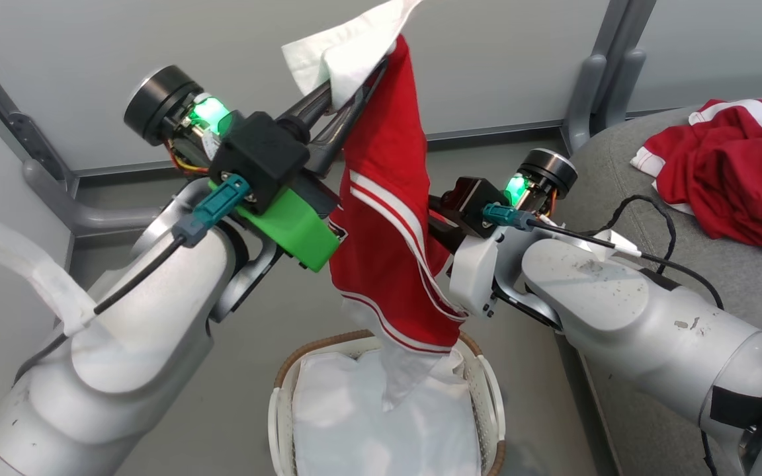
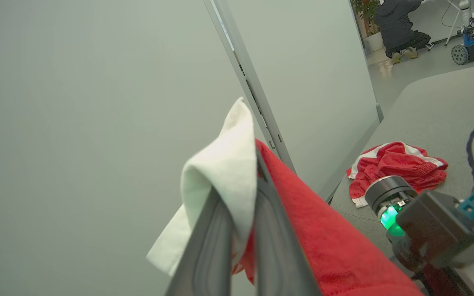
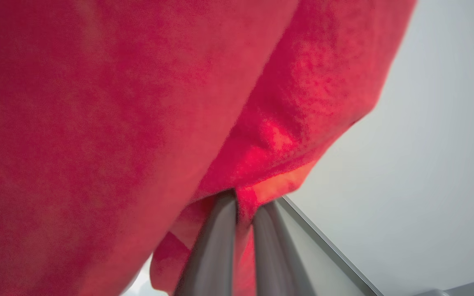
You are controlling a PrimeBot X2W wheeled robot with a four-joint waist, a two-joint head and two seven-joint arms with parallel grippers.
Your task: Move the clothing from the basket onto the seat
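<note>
Red white-striped jersey garment (image 3: pixel 138 102), blurred against the right wrist lens, is pinched by the closed right gripper (image 3: pixel 245 205), itself hidden behind cloth in the head view. Its white trim is clamped by the closed left gripper (image 1: pixel 360 82); it hangs vertically over the oval white plastic basket (image 1: pixel 487 390). A second red garment (image 1: pixel 731 172) lies crumpled on the grey upholstered seat (image 1: pixel 758 277).

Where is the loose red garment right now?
Head view, upper right: the crumpled garment lies on the seat, to the right of the right arm, apart from the hanging garment.
</note>
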